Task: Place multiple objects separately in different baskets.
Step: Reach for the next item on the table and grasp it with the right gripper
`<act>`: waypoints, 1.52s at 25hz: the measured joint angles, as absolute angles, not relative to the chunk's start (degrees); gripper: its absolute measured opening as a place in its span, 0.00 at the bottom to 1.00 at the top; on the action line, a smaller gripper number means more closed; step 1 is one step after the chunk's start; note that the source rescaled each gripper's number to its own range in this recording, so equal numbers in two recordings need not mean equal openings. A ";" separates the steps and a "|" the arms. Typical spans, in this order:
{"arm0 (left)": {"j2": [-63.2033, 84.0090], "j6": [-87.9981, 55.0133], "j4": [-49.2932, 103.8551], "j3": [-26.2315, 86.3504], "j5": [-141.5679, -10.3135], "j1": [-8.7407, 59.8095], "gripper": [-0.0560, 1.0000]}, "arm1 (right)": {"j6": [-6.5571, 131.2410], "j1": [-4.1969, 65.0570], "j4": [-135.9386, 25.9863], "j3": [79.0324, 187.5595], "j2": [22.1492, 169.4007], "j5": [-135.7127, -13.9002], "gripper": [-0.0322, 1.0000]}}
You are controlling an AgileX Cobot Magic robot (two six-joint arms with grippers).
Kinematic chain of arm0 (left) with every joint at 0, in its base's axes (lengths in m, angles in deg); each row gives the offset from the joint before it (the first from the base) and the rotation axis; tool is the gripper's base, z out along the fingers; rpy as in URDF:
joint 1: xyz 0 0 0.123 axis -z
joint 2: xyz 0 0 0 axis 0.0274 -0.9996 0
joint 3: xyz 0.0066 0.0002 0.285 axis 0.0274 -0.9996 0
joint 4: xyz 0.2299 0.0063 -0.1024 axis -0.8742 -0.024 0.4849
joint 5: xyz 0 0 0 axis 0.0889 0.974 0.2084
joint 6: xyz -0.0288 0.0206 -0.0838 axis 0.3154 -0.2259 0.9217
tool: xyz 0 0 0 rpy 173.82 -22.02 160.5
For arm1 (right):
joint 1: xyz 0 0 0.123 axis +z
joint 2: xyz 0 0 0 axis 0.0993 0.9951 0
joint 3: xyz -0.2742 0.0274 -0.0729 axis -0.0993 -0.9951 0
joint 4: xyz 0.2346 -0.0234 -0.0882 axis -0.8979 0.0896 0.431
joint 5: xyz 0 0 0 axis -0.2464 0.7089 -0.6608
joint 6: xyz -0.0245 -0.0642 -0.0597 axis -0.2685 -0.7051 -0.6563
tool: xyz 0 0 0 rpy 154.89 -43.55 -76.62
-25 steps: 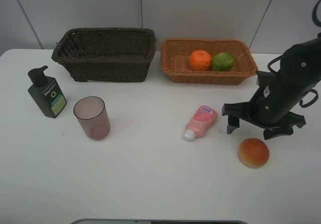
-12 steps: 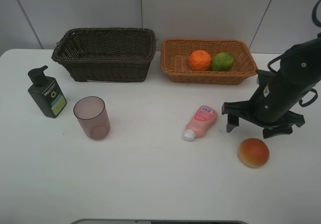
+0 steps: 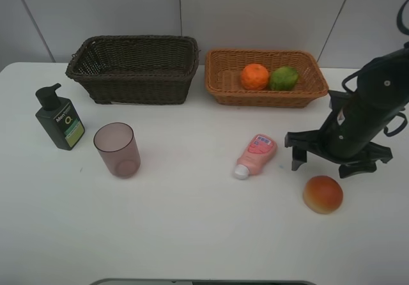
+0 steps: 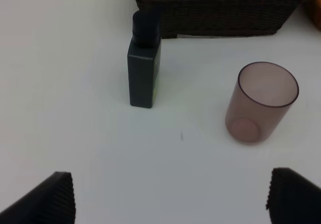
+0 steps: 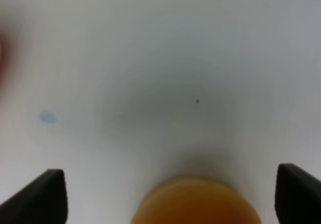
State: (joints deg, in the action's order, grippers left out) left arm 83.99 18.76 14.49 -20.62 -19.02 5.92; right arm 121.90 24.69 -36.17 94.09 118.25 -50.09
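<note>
Right arm: over the last second the right end effector (image 3: 337, 158) has shifted only slightly, toward the red-orange fruit (image 3: 323, 194). Its jaws are spread wide, unchanged, and grasp nothing. In the right wrist view the fruit (image 5: 195, 204) sits between the two fingertips (image 5: 47, 199), apart from both.

Left arm: out of the high view. Its wrist view shows the left end effector (image 4: 170, 199) released, jaws fully apart. It looks onto the pump bottle (image 4: 144, 68) and the mauve cup (image 4: 261, 103).

Objects: none has moved.
- Orange (image 3: 255, 76) and lime (image 3: 284, 78) lie side by side in the light basket (image 3: 220, 84).
- Dark basket (image 3: 134, 74): nothing seen inside.
- Pump bottle and cup stand upright on the surface (image 3: 192, 227), in front of the dark basket.
- Pink tube (image 3: 255, 154) lies on its side, between the cup and the right end effector.
- The fruit rests on the surface, just in front of the right arm.

Reading: the small shift looks like final alignment over the fruit, so the step in hand is probably its pickup. No grasp has been made yet. Two of six items are binned; four remain on the surface. Risk: a round fruit may roll if one finger touches it first.
</note>
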 joint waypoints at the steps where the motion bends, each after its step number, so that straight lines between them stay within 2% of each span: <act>1: 83.99 18.76 14.49 -20.62 -19.02 5.92 1.00 | 121.90 24.69 -36.15 94.09 118.25 -49.87 0.80; 13: 83.99 18.76 14.49 -20.62 -19.02 5.92 1.00 | 121.90 24.69 -36.15 93.24 118.25 -46.32 0.80; 36: 83.99 18.76 14.49 -20.62 -19.02 5.92 1.00 | 121.90 24.69 -37.67 90.41 122.93 -50.58 0.80; 38: 83.99 18.76 14.49 -20.62 -19.02 5.92 1.00 | 121.90 24.69 -37.67 90.41 122.93 -50.64 0.72</act>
State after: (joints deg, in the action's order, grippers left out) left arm 83.99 18.76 14.49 -20.62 -19.02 5.92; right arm 121.90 24.69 -37.67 90.41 122.93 -50.64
